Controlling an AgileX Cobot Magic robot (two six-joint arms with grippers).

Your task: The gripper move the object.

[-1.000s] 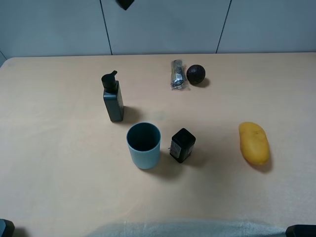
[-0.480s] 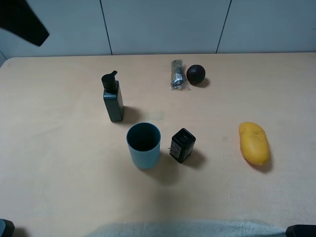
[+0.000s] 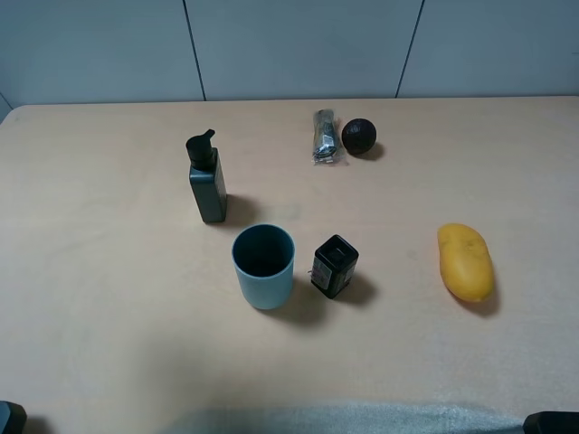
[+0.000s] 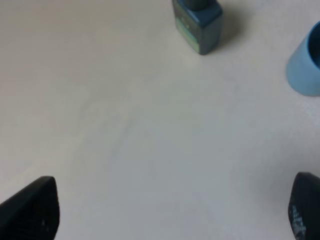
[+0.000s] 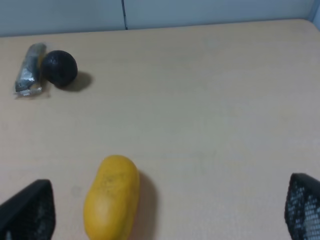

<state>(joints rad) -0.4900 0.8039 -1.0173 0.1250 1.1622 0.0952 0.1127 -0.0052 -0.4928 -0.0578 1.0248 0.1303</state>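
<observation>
**Dark Ball Untouched at the Far Side of the Table**

Sits at the far side of the table point(image 3: 109, 325): the object point(image 3: 359, 136), a small dark ball with a rough, pebbled skin, just beside a grey foil-like packet point(image 3: 326, 137), possibly touching it. Seen also from the right wrist camera point(image 5: 59, 69), resting beyond the yellow mango point(image 5: 111, 196) and well apart from it. Nearer the front edge, well away from the ball: a blue cup point(image 3: 263, 266) with a small black boxy bottle point(image 3: 335, 266) just beside it, and a dark pump bottle point(image 3: 206, 178) standing upright behind the cup.

Probably light and fairly firm, judging by size and skin; rough enough to give the pads some purchase, yet round enough to roll off under an off-centre pinch. Best taken across the widest part, from above, with the closing line set so that neither finger snags the neighbouring packet.

Right gripper point(image 5: 165, 210): fingers spread wide, empty, hovering over the table short of the mango, far from the ball. Left gripper point(image 4: 170, 210): likewise spread wide, holding nothing, above bare tabletop near the pump bottle and cup. Grasp not yet begun.
</observation>
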